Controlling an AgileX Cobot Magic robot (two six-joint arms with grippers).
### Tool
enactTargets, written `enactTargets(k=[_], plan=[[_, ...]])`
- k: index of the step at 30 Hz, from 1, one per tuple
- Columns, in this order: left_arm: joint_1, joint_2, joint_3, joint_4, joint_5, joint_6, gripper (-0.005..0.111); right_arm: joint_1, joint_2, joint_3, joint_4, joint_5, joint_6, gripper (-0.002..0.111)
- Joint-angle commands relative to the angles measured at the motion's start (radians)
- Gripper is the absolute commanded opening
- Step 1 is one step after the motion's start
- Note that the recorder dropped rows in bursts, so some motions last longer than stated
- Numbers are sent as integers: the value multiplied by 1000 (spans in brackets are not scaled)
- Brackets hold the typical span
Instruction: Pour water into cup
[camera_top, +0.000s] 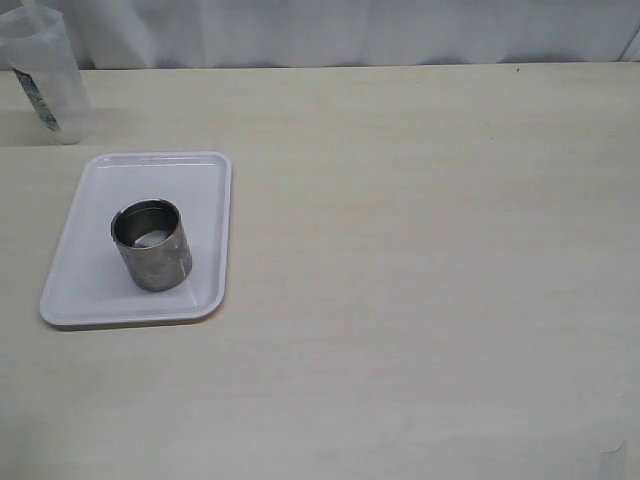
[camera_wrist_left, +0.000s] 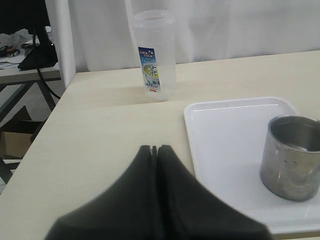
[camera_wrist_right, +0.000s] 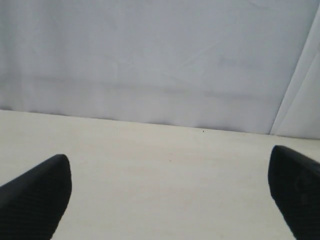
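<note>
Left tool (camera_wrist_left: 154, 149) closed; cup (camera_top: 152, 250) upright, mouth up

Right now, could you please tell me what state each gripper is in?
Left gripper: closed, holding nothing.
Right gripper: open, holding nothing.

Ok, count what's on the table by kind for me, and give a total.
Steel cup: 1
Translucent plastic container: 1
White tray: 1
Total: 3
</note>
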Motion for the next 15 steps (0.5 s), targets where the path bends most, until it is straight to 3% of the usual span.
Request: enactTargets(k=[1, 15], plan=[[-6, -2, 3, 1, -19, -3, 0, -5, -5, 4, -25, 72, 3, 110], [-6, -2, 3, 1, -19, -3, 0, -5, -5, 4, -47, 148, 27, 110]])
